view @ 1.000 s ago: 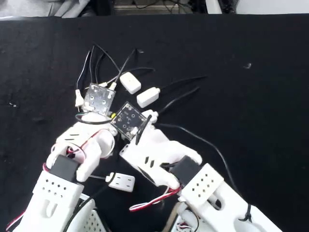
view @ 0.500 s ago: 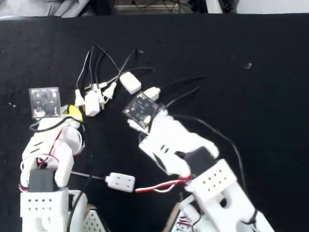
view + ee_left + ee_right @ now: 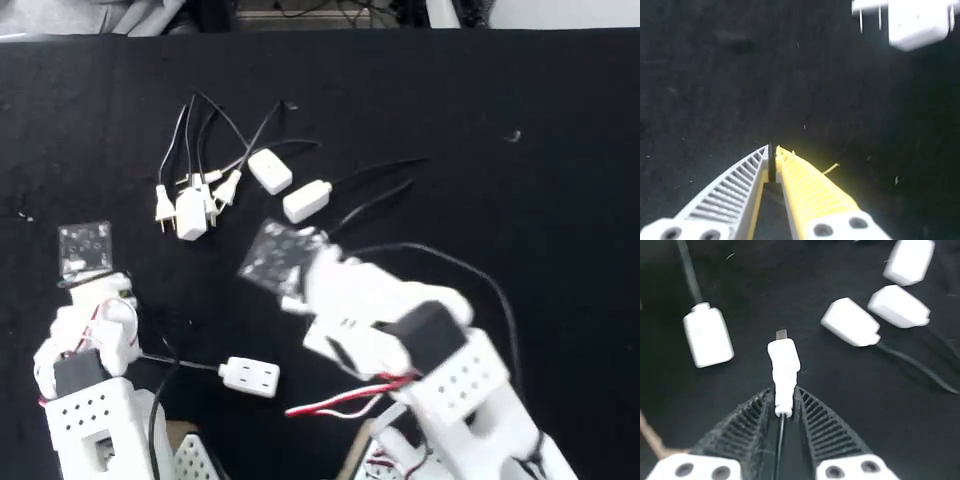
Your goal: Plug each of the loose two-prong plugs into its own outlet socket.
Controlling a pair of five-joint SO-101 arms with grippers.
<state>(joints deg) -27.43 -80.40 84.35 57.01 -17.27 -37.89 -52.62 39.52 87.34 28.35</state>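
**High view.** Black table [image 3: 520,220] with two white arms at its near edge. The left arm [image 3: 85,365] stands at near left, with a square dotted plate [image 3: 85,247] at its far end. The right arm [image 3: 400,335] extends from near right toward the centre, and its blurred square plate [image 3: 280,255] lies at its far end. A white outlet socket [image 3: 250,376] on a black cord lies near, between the arms. Far left of centre is a cluster of white two-prong plugs [image 3: 190,205] with black leads fanning away. Just right of the cluster lie a white block [image 3: 270,170] and a second white block [image 3: 307,200], apart from each other, each on a black cable.
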